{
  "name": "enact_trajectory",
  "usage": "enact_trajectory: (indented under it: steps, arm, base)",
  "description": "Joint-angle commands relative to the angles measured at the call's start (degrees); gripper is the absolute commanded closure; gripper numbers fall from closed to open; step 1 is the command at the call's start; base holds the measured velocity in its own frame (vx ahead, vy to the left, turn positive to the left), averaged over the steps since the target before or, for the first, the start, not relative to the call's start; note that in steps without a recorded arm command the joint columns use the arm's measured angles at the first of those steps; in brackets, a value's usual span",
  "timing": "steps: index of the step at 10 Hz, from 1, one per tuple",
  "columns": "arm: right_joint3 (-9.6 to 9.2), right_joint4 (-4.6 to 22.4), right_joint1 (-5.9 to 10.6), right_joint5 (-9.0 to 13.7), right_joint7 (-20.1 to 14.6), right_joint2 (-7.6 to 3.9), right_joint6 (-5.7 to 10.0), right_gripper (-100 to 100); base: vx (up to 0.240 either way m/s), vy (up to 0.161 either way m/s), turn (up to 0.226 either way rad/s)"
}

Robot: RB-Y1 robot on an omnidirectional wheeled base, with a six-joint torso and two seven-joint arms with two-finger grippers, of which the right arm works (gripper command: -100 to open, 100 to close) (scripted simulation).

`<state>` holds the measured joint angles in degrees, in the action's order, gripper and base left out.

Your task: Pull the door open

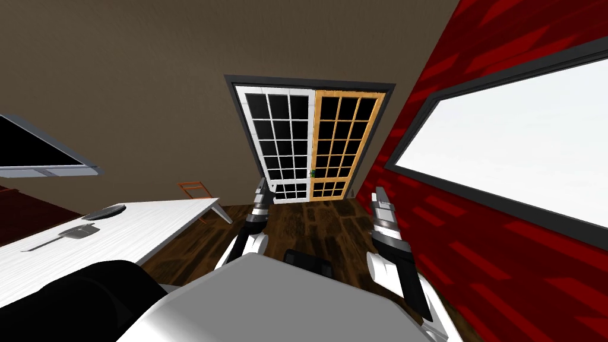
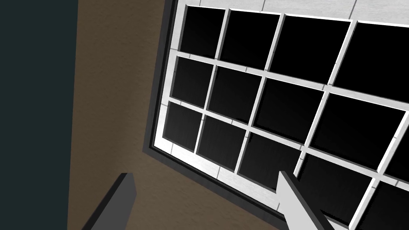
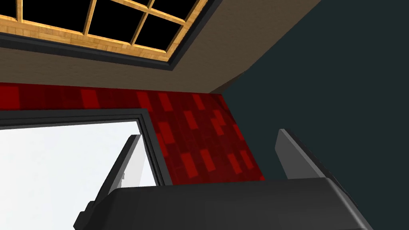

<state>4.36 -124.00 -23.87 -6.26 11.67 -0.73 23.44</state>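
A double door stands shut in a dark frame (image 1: 309,81) on the brown wall ahead. Its left leaf (image 1: 256,142) is white and its right leaf (image 1: 319,142) is orange wood, both with a grid of black panes. A small green handle (image 1: 313,173) sits where the leaves meet. My left gripper (image 1: 262,185) is raised in front of the white leaf (image 2: 223,171), well short of it, and stands open (image 2: 207,191) with nothing between its fingers. My right gripper (image 1: 378,195) is held up near the red wall and is open (image 3: 209,147) and empty. A corner of the wooden leaf (image 3: 120,40) shows beyond it.
A white table (image 1: 148,222) with a pan (image 1: 65,235) and a dark dish (image 1: 104,212) stands at my left. An orange chair (image 1: 195,190) is behind it. The red wall (image 1: 475,237) with a large window (image 1: 522,142) runs close on my right. Dark wood floor (image 1: 320,219) lies before the door.
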Motion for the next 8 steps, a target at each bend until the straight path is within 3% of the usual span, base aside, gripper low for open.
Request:
enact_trajectory:
  steps: [1,8]
  arm:
    - [0.41,2.5,0.36,-0.9,2.4,-0.66,0.88,-100]
    - [2.33,12.5,2.89,-3.6,9.9,-2.50,4.08,-100]
  base:
    - [0.122,0.023,0.060]
    - [0.111,0.034,0.047]
